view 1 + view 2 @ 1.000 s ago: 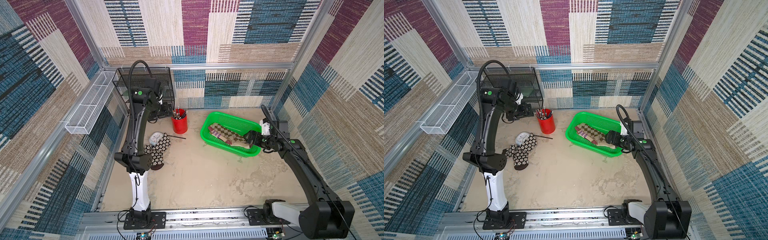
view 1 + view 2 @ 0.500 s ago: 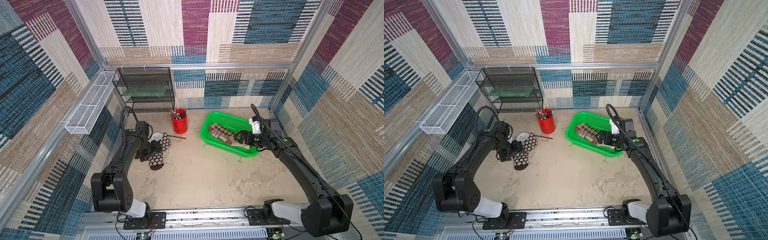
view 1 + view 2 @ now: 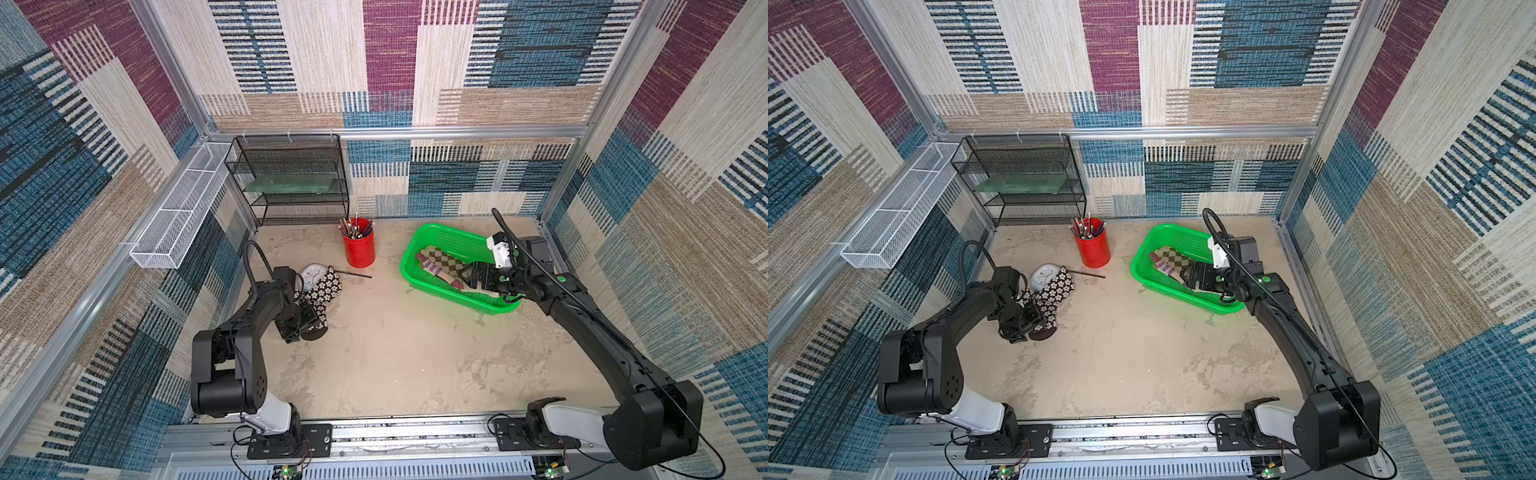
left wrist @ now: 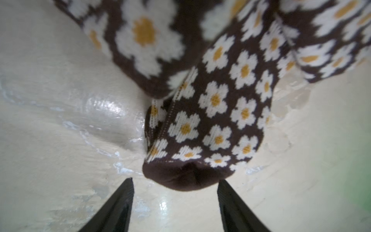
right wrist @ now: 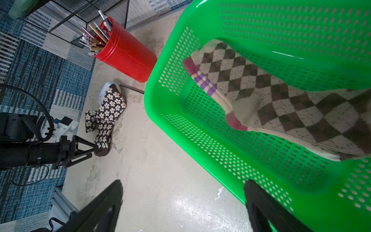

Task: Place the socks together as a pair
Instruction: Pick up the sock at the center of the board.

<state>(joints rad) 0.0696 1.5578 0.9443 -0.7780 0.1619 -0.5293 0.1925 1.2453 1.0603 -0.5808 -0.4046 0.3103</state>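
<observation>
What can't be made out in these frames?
- Green basket: argyle sock covers what lies beneath; right arm hides one end in both top views.
- White round thing: partly under the flowered socks, too small to identify.
- Left wrist view: those socks' far parts blurred, cut off by the edge.

Both top views: bright, even, diffuse light; shadows faint and soft-edged; straight lines bow toward the corners. Left wrist view: the flowered sock (image 4: 216, 112) is sharp at its toe and blurred nearest the lens; glare patches lie on the glossy bench (image 4: 60, 140). Right wrist view: bench sheen; near rim of the green basket (image 5: 152, 96) soft.
</observation>
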